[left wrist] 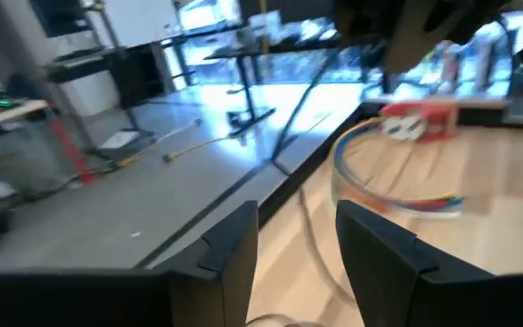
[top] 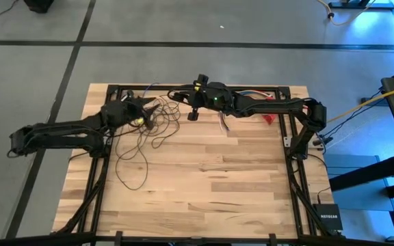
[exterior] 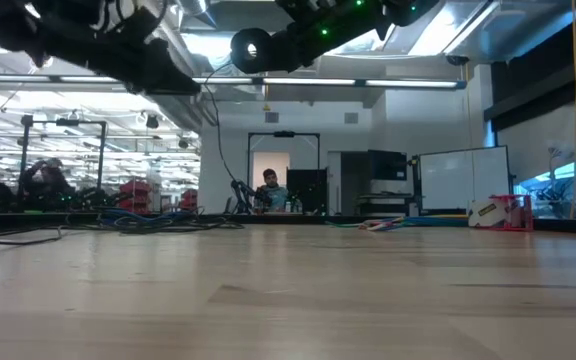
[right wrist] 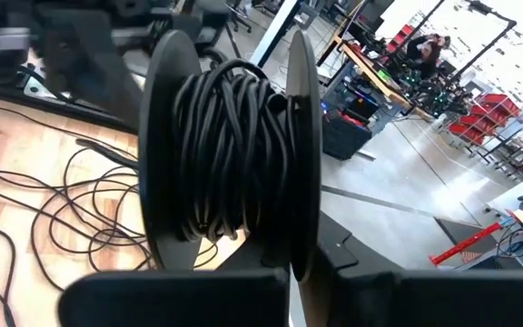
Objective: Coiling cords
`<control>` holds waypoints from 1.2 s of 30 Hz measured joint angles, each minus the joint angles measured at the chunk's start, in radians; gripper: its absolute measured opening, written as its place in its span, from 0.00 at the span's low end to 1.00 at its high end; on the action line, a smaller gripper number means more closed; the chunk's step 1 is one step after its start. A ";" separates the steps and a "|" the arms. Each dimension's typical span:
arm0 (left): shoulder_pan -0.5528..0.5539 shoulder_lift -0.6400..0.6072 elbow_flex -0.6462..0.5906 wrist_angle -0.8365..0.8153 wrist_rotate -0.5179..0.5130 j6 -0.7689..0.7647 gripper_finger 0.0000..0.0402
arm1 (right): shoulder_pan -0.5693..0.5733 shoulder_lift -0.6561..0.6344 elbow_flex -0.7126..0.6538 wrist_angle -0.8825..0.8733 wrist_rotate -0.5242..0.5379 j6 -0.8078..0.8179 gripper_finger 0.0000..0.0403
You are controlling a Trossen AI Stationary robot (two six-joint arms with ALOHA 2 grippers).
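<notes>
Cords (top: 141, 140) loose on table (top: 204, 191), partly wound on spool (right wrist: 230, 154) in right tool (right wrist: 289, 263).

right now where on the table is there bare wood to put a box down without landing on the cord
The near third of the table is bare, and so is the right side below the right gripper and its spool. It is crowded at the far left, where loose cord loops out beneath the left gripper, and along the far edge by the multicoloured wires.

Overhead view down on table (top: 204, 178), low view level across it, two close wrist views
</notes>
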 joint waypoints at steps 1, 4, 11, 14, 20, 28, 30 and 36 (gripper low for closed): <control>0.013 0.011 -0.013 0.036 0.029 -0.016 0.36 | 0.000 0.000 0.000 0.001 0.000 0.000 0.01; 0.052 0.050 -0.038 0.112 0.048 -0.036 0.36 | 0.000 0.000 0.000 0.000 0.001 0.000 0.01; 0.096 0.208 -0.039 0.283 0.189 -0.082 0.36 | 0.001 0.000 0.000 -0.001 0.001 -0.005 0.01; 0.112 0.270 -0.040 0.333 0.188 -0.091 0.36 | 0.001 0.000 0.000 -0.004 0.001 -0.005 0.01; 0.123 0.297 -0.040 0.363 0.208 -0.092 0.31 | 0.001 0.000 0.000 -0.005 0.001 -0.005 0.02; 0.123 0.294 -0.040 0.400 0.230 -0.058 0.02 | 0.001 0.000 0.000 -0.005 0.000 -0.005 0.01; 0.123 0.289 -0.040 0.398 0.229 -0.056 0.02 | 0.001 0.000 0.000 -0.005 0.000 -0.005 0.01; 0.103 0.152 -0.004 0.301 0.223 -0.043 0.01 | 0.001 0.000 0.000 -0.012 0.000 -0.005 0.01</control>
